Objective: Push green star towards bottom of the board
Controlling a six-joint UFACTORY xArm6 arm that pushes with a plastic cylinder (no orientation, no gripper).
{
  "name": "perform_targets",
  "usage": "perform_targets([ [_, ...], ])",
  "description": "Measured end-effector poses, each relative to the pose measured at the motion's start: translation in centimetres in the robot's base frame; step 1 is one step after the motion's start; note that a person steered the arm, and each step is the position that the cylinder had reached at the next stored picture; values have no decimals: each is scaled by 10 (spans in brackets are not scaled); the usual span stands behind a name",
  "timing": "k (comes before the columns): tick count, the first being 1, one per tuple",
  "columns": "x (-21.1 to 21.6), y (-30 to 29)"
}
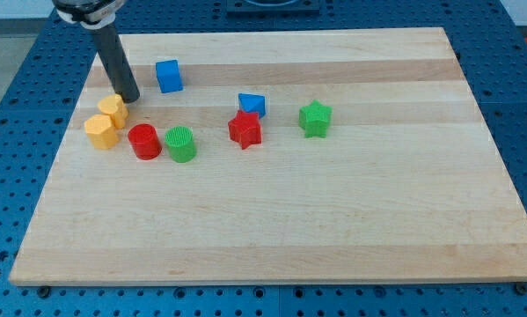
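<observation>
The green star (315, 118) lies on the wooden board (272, 220), right of centre in the upper half. My tip (130, 98) is far to the star's left, near the board's upper left, touching or just above the upper yellow block (113, 109). The rod slants up to the view's top left. Nothing hides the star.
A second yellow block (101, 131) sits below the first. A red cylinder (144, 141) and a green cylinder (181, 143) stand side by side. A blue cube (168, 76) is up left. A blue block (252, 105) touches a red star (245, 129) left of the green star.
</observation>
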State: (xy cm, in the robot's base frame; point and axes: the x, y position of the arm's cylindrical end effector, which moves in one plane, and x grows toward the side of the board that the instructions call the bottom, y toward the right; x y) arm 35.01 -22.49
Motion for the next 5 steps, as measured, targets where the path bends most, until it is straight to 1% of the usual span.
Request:
perform_targets([
  [1,6,-6],
  [2,-2,-1],
  [3,-12,22],
  [4,-13,47],
  [5,-34,97],
])
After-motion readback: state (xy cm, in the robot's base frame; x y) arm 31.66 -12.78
